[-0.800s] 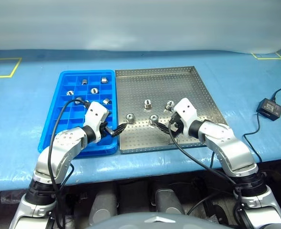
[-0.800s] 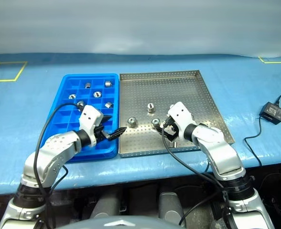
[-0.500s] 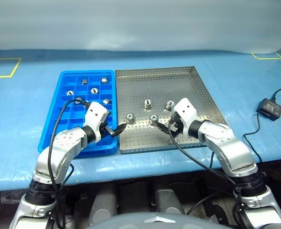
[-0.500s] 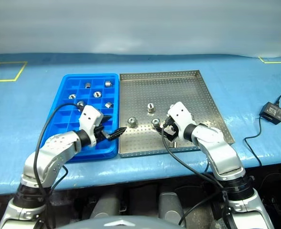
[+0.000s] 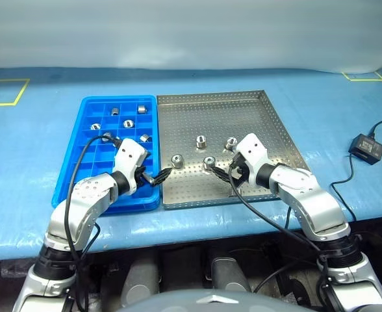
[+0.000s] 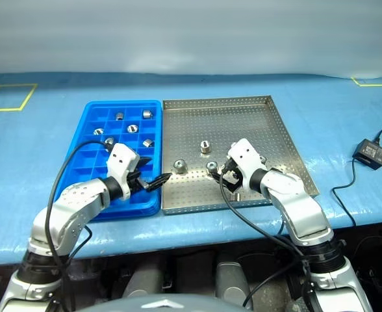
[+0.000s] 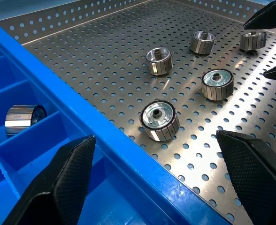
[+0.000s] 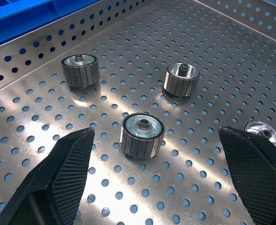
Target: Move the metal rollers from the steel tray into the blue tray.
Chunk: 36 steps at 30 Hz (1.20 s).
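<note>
The steel tray lies beside the blue tray, which is on its left. Several metal rollers stand on the perforated floor, among them one near the blue rim and one by my right hand. Several more rollers sit in the blue tray's far compartments. My left gripper hovers open over the blue tray's near right rim, with a roller just ahead of it. Over the steel tray's front part, my right gripper is open and empty, facing a roller.
A black power adapter with its cable lies on the blue table cover to the right of the steel tray. Yellow tape marks are at the far left. The table's front edge runs just below both trays.
</note>
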### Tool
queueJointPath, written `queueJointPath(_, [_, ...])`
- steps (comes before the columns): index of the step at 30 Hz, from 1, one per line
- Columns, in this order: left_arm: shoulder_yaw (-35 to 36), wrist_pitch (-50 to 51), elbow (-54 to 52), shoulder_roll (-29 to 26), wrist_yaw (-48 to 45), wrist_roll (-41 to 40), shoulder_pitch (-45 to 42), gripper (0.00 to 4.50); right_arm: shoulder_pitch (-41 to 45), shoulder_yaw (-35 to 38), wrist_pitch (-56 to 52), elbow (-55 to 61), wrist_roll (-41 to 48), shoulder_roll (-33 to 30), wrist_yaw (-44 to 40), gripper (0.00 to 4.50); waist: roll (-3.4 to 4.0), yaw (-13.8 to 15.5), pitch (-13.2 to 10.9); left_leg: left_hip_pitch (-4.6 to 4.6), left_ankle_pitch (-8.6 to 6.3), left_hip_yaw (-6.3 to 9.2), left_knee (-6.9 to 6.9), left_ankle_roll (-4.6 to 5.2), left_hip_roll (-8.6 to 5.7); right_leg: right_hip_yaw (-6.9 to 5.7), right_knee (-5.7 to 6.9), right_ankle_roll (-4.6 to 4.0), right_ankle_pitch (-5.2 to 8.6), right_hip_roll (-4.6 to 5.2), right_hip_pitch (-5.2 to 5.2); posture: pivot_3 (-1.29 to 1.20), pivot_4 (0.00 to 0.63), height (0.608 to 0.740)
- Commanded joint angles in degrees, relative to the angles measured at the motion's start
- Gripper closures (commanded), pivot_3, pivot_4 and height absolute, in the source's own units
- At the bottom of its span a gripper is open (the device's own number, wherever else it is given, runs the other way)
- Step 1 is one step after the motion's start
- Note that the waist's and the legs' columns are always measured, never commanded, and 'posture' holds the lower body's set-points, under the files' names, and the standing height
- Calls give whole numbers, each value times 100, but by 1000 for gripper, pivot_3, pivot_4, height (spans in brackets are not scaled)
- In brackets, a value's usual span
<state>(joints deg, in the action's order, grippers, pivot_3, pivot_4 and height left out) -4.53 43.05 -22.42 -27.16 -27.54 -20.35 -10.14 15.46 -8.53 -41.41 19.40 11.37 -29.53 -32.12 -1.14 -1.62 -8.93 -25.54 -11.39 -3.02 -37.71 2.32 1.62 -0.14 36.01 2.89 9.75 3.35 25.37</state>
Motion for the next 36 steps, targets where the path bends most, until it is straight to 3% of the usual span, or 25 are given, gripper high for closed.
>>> queueJointPath(1, [118,-81,-183,-4,-8,-10,-118,21,111,146,118,133,-2,-2,33,34,0,1,0,0,0,0,0,0,0,0,0,0,0,0,0,-66,150,740])
queueJointPath(36, [103,-70,-181,-20,-1,5,-152,21,146,156,194,64,-12,32,94,34,0,0,0,0,0,0,-2,0,-1,0,1,0,0,-2,-1,-63,150,740])
